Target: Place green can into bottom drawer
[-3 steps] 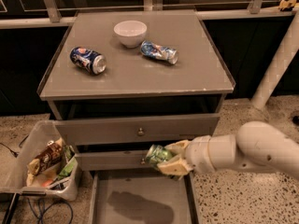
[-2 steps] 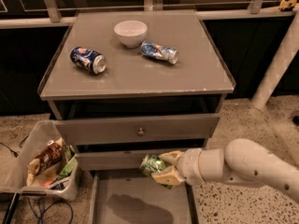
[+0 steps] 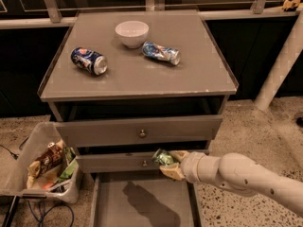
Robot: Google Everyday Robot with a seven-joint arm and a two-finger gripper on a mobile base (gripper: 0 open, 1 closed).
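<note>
The green can (image 3: 163, 157) has mottled green-and-white print and is held in my gripper (image 3: 171, 163), whose tan fingers (image 3: 173, 172) are shut around it. The can hangs in front of the middle drawer, just above the back edge of the bottom drawer (image 3: 142, 202). That drawer is pulled out as a wide flat grey tray, and the arm's shadow falls on its floor. My white arm (image 3: 236, 174) reaches in from the lower right.
On the cabinet top (image 3: 137, 74) lie a dark blue can (image 3: 89, 60), a white bowl (image 3: 131, 33) and a dented light blue-and-silver can (image 3: 162, 52). The two upper drawers have round knobs (image 3: 142, 133). A clear bin of snack packs (image 3: 45, 167) stands at the left.
My gripper with the green can has moved left and a little lower, closer to the open bottom drawer. Nothing else has moved.
</note>
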